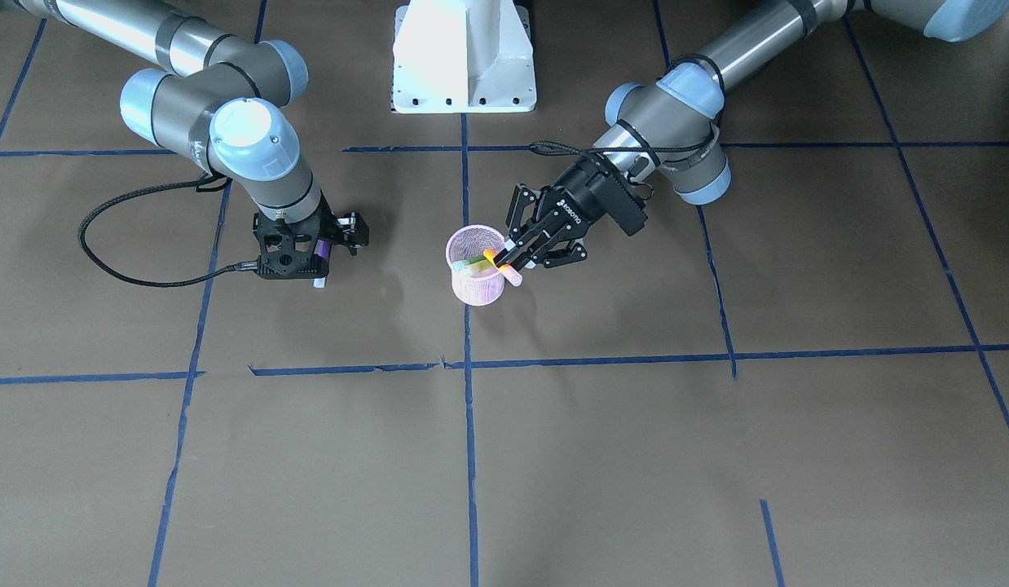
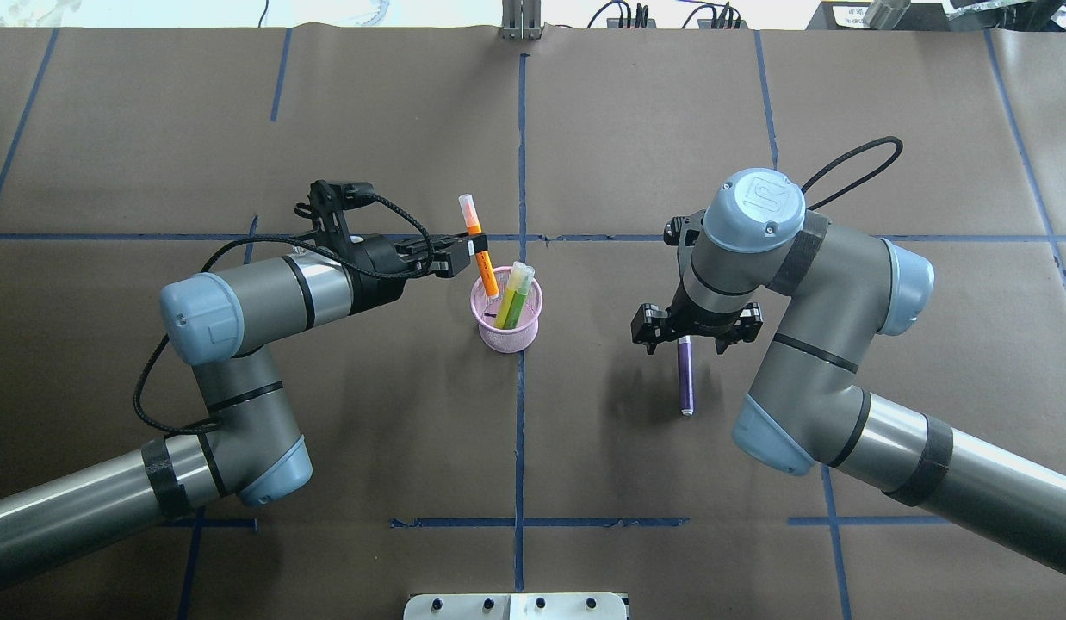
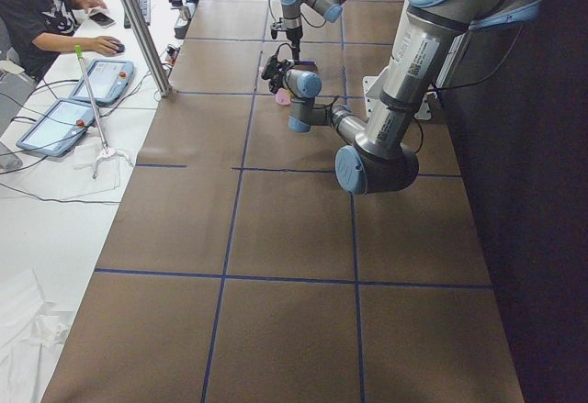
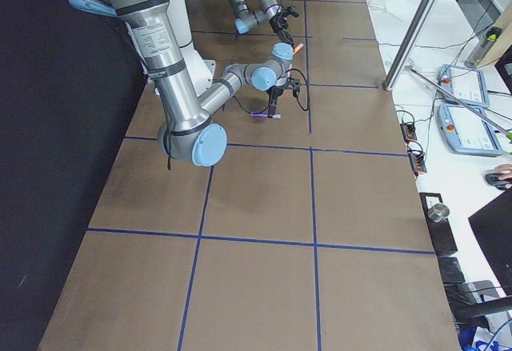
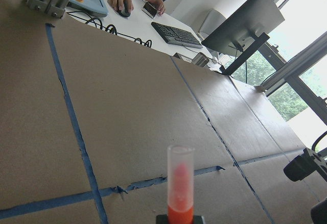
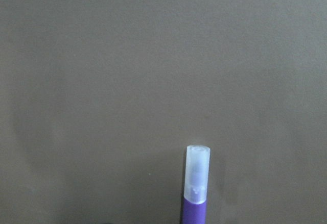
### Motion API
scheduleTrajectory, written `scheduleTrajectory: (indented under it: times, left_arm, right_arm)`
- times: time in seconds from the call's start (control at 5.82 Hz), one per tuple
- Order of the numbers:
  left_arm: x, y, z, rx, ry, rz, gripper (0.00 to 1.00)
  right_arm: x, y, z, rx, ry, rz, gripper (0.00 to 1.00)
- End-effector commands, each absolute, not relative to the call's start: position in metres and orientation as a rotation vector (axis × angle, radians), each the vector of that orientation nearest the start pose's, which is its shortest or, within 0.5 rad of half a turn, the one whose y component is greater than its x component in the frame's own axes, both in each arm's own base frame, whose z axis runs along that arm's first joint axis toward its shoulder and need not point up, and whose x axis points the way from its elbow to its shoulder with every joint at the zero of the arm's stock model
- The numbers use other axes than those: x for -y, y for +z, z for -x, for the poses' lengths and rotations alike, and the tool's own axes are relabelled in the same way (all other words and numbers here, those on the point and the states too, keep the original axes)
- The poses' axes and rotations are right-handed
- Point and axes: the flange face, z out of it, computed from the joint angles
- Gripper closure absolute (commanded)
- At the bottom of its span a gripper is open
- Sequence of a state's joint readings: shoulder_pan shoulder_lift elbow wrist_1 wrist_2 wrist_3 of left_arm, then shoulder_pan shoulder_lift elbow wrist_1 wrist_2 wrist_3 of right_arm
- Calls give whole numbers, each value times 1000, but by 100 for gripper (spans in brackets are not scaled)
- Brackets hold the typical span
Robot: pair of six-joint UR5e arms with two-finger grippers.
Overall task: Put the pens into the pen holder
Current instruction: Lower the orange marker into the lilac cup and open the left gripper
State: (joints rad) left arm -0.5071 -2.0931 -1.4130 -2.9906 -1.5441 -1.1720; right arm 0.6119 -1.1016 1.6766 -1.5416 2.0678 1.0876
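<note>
Left gripper (image 2: 473, 248) is out over the pen holder (image 2: 507, 337), clamped tight on the orange pen (image 2: 483, 263) around its middle. That pen is steeply tilted. The whitish cap is up top, angled away from the robot, and the orange lower end is dipping into the mouth of the pink mesh cup on its left side. How deep it sits I can't make out. The left wrist camera looks straight up the barrel, cap end toward the far edge of the table (image 2: 585, 129).

The green pen (image 2: 517, 300) is in the holder, standing on its tail, cap upward and leaning toward the far right of the rim.

Over on the other side, the right gripper (image 2: 688, 336) points straight down at the purple pen (image 2: 685, 379). That one lies flat on the brown paper, well apart from the holder and to the robot's right of it. Its long axis runs from the robot's side toward the far edge. Most of the barrel sticks out on the robot's side, and the whitish cap pokes out past the gripper on the other. The fingertips are apart around the pen, not pinched on it.
</note>
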Motion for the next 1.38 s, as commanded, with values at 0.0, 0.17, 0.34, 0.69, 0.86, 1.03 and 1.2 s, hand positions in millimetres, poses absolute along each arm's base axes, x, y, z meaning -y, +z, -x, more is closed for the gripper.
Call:
scheduleTrajectory:
  times: [0.0,0.17,0.34,0.69,0.86,1.03,1.2]
  left_arm:
    - [434,269,-510,-1597,-97,-790,1]
    - [434,266,-509,-1600,-94,-792,0]
    - [433,265,-508,-1601,-94,-792,0]
    - [430,256,-503,-1607,-87,-786,0]
    - [428,232,-496,-1563,-89,-767,0]
    - [431,202,-476,-1520,-104,-764,0]
    - [446,187,-452,-1462,-123,-756,0]
  right_arm:
    - [448,342,483,757,-24,102,0]
    - [448,342,484,757,-24,102,0]
    - [448,342,484,758,-25,103,0]
    - [447,340,484,768,-28,116,0]
    - [447,342,485,765,-28,119,0]
    - [448,348,485,756,-24,124,0]
    - [447,351,484,752,-22,127,0]
